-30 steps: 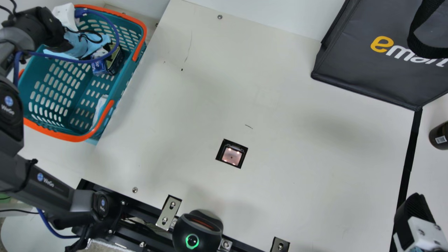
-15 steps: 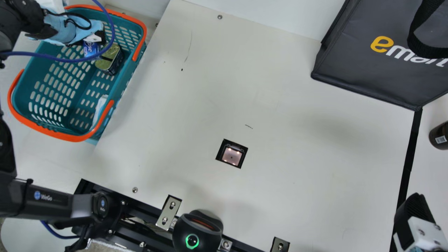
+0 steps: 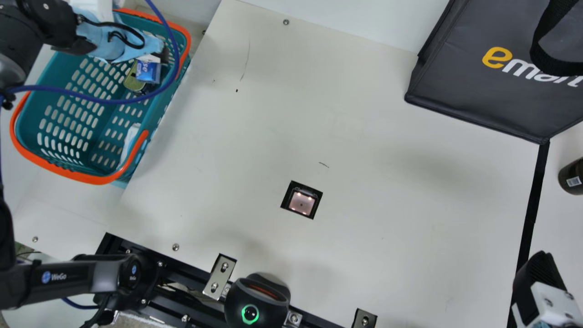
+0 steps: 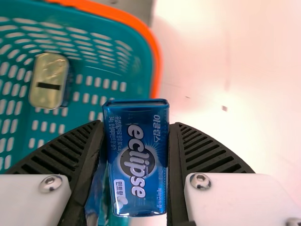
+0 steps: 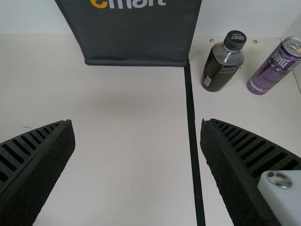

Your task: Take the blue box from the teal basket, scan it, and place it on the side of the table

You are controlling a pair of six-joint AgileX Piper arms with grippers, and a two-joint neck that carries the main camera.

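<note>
Blue box: over the teal basket, pinched by left gripper
Right gripper: fingers spread, mostly cropped in main view
Tin: half hidden by the box there
White thing: in basket, no clue what

Over at ten o'clock, the left arm holds the blue box above the teal basket. A dark bag sits at two.

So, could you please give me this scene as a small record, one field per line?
Blue box: in left claw, at teal basket
Left claw: shut on it
Right claw: open, above table
Inside basket: tin
Scanner window: set into table
Far side: dark bag
Beyond black strip: bottle, purple can
Stage: box not yet on table
</note>
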